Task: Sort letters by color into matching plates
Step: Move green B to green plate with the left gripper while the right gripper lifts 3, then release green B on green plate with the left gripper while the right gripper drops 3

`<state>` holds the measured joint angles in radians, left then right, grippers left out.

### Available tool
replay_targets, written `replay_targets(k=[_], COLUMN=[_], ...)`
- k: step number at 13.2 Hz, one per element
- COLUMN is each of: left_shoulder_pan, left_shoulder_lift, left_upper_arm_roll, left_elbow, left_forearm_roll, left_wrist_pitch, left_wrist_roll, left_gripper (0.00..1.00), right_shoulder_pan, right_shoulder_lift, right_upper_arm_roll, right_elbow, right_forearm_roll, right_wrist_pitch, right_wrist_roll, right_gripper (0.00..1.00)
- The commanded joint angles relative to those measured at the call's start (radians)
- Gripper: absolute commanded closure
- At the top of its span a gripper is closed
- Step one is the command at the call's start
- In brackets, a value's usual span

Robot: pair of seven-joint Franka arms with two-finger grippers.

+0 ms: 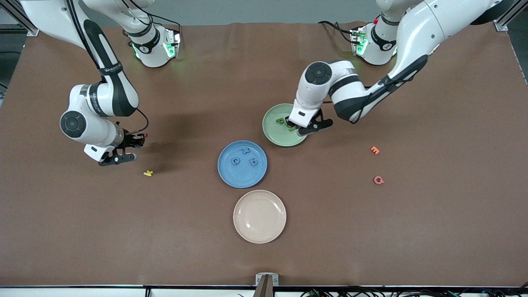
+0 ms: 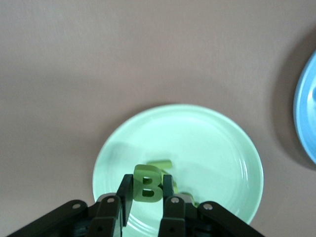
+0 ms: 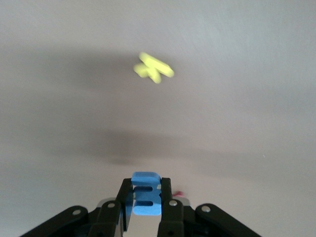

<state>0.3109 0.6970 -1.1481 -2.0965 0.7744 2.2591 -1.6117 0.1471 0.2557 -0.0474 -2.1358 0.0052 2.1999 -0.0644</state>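
Blue letters [image 1: 244, 158]: three in blue plate [image 1: 225, 171]

A cream plate [image 1: 260, 216] sits on the brown table [image 1: 412, 231], nearest the front camera of the three plates. A small yellow letter K [image 1: 148, 173] lies flat on the table toward the right arm's end. Toward the left arm's end lie an orange letter E [image 1: 374, 150] and, nearer the front camera, a reddish-pink letter Q [image 1: 378, 180], the two near each other.
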Motion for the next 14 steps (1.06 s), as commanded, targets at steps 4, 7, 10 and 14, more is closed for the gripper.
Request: replay_targets(k=[4,7,10,14], left_shoulder_pan=[-0.036,-0.021,-0.007,-0.007], left_shoulder_lift=[0.042,0.024,-0.010,-0.001], left_upper_arm_roll=[0.051,0.051,0.051,0.076], left_elbow=[-0.010,0.013,0.100,0.327], left_forearm_roll=[-0.009,-0.009,0.005,-0.003], left_wrist_pitch=[-0.009,-0.010,-0.067,-0.265], left_wrist_roll=[-0.028,-0.024,-0.005,0.206], left_gripper=[0.09,0.00,0.00,0.00], right_shoulder_pan=[0.274,0.363,0.410,0.440], right_shoulder_lift=[0.172,0.330,0.430,0.510], right_upper_arm_roll=[-0.005,-0.006,-0.006,-0.006], right_elbow=[0.304,0.477,0.585,0.677], right_forearm_roll=[0.102,0.244,0.251,0.248], right_wrist_pitch=[-0.049,-0.046,-0.035,-0.031], right_wrist_roll=[0.435,0.569,0.675,0.726], right_gripper=[0.84,0.84,0.84,0.84])
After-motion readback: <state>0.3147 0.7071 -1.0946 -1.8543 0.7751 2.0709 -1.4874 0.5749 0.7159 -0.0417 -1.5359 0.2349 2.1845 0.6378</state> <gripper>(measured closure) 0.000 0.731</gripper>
